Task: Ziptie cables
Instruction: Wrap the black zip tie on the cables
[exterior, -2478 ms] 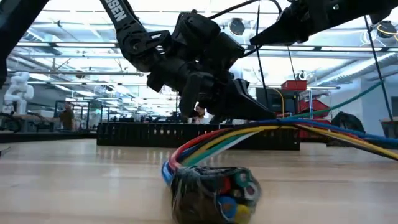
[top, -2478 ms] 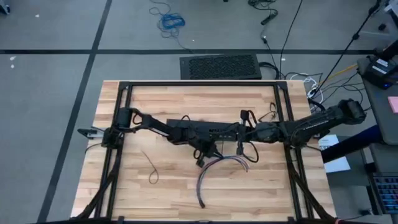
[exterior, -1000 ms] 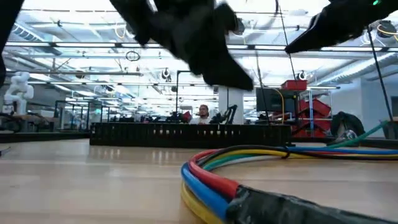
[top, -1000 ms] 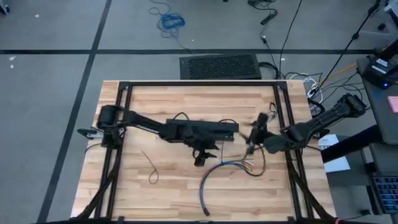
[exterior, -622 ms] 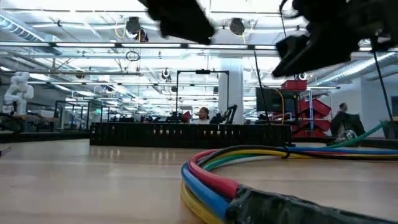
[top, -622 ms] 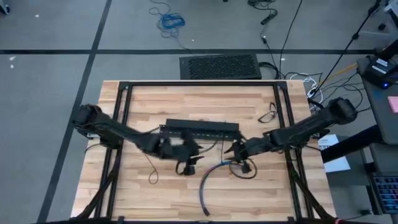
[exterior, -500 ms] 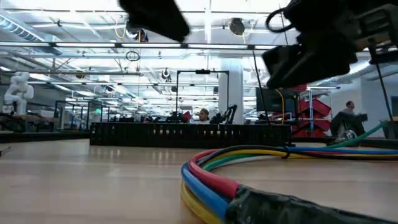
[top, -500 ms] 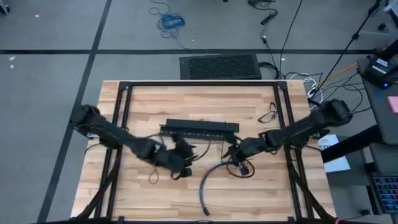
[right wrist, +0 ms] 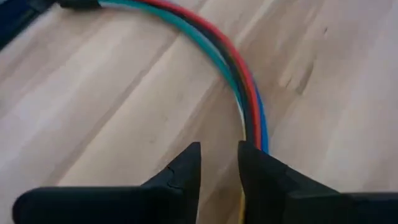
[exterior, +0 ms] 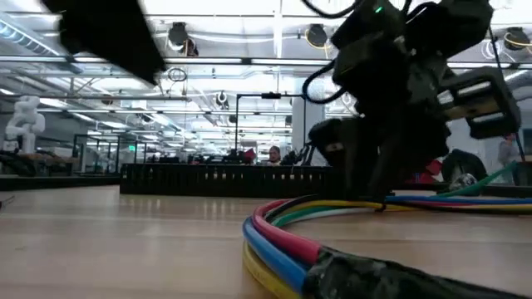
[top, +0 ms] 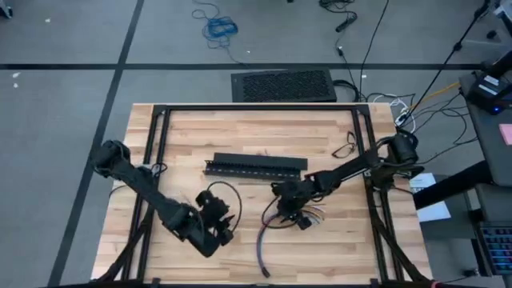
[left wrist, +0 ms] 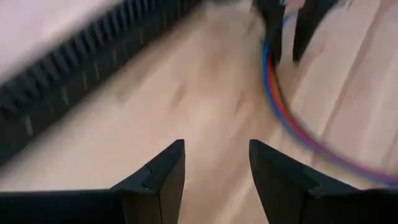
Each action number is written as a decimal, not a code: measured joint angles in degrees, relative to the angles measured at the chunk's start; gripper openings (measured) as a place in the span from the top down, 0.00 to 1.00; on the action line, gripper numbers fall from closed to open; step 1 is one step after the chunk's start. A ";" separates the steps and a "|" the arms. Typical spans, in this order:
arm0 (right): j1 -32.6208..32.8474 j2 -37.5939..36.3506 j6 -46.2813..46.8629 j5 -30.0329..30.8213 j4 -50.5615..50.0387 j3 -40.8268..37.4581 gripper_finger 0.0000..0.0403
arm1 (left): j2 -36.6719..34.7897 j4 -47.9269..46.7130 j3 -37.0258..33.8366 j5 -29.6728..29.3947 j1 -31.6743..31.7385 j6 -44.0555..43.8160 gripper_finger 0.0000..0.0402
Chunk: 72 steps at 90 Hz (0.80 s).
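Observation:
The cables (top: 266, 234) lie in a curve on the wooden table near its front middle; the low view shows the bundle (exterior: 283, 237) close up, its near end wrapped in dark tape. My right gripper (top: 296, 216) stands over the bundle's far end, pointing down, its fingers a little apart (right wrist: 219, 168) with bare wood between them. My left gripper (top: 230, 222) hangs open (left wrist: 214, 168) above the table to the left of the cables (left wrist: 283, 106). A thin dark loop (top: 346, 147) lies at the far right; I cannot tell whether it is one of the zipties. My right gripper comes down from above at the cables' far part. The coloured wires (right wrist: 252, 127) run up to one finger (right wrist: 264, 177) and pass behind it. Whether that finger touches them cannot be told. Nothing sits between the two fingers.
The long black slotted bar (top: 256, 166) lies across the table's middle, beyond both grippers; the left wrist view shows it as well (left wrist: 68, 74). A black metal frame (top: 256, 108) runs round the tabletop. Bare wood lies at the near left and far middle.
My left gripper has swung from the table's middle toward the near left. My right gripper has travelled from the right side toward the table's middle and down to the cables' far end. The cables have stayed lying on the table.

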 joint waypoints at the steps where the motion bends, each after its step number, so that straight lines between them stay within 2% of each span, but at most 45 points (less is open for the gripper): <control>1: -0.11 0.22 0.00 0.03 -0.03 0.18 0.78 | 0.26 -0.61 0.00 0.58 -0.22 -1.14 0.56; 7: -1.02 1.23 0.45 1.92 0.01 1.13 0.79 | 1.77 -4.02 0.00 4.86 -1.05 -8.99 0.56; 16: -2.93 1.60 1.91 8.47 0.23 1.96 0.80 | 5.03 -10.63 0.05 15.18 -1.57 -19.94 0.56; 31: -5.12 -0.35 1.70 10.55 -0.64 1.85 0.81 | 9.36 -15.88 -0.02 23.96 -2.21 -25.41 0.56; 54: -7.07 -5.43 2.11 10.35 -1.57 1.85 0.81 | 9.71 -12.65 0.00 25.67 -3.03 -26.55 0.56; 72: -7.14 -10.50 2.16 10.19 -4.04 1.85 0.81 | 11.95 -5.20 -0.25 23.31 -2.69 -25.80 0.56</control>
